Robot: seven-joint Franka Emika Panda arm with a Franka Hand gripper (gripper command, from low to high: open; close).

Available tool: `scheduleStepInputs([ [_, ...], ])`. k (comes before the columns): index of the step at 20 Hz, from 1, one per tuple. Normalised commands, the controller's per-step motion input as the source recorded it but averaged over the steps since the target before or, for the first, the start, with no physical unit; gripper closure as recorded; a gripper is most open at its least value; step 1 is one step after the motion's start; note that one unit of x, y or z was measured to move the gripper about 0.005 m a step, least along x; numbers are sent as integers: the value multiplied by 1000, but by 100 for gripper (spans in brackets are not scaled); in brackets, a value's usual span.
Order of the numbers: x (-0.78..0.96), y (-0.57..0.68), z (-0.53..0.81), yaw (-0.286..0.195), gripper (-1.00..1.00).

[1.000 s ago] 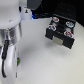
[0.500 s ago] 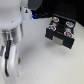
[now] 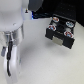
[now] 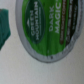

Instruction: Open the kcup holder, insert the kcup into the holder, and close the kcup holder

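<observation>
While I look through the wrist camera, the kcup (image 4: 47, 27) fills almost the whole picture: I see its round green-and-white top with a pale rim, very close to the lens, above the white desk (image 4: 30, 72). Some white letters are on the green top, and they read GREEN MOUNTAIN and DARK MAGIC. A dark green shape (image 4: 4, 27) sits just beside the kcup; I cannot tell what it is.

From the exterior camera, I see the white arm (image 3: 15, 42) standing large over the near left part of the desk. It hides the gripper, so I cannot tell how far the fingers are apart or if they hold anything.

At the far right corner the holder (image 3: 61, 30) stands with its tray pulled out, and pods (image 3: 62, 26) with reddish and dark tops sit in the round slots. It is well apart from the arm.
</observation>
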Motion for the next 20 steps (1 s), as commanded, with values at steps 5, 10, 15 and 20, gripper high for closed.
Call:
scheduleStepInputs([
  [5,36,-103,-50,-79,100],
  [10,26,-4,33,-65,100],
  [15,33,12,112,-61,100],
  [20,32,15,112,-58,100],
])
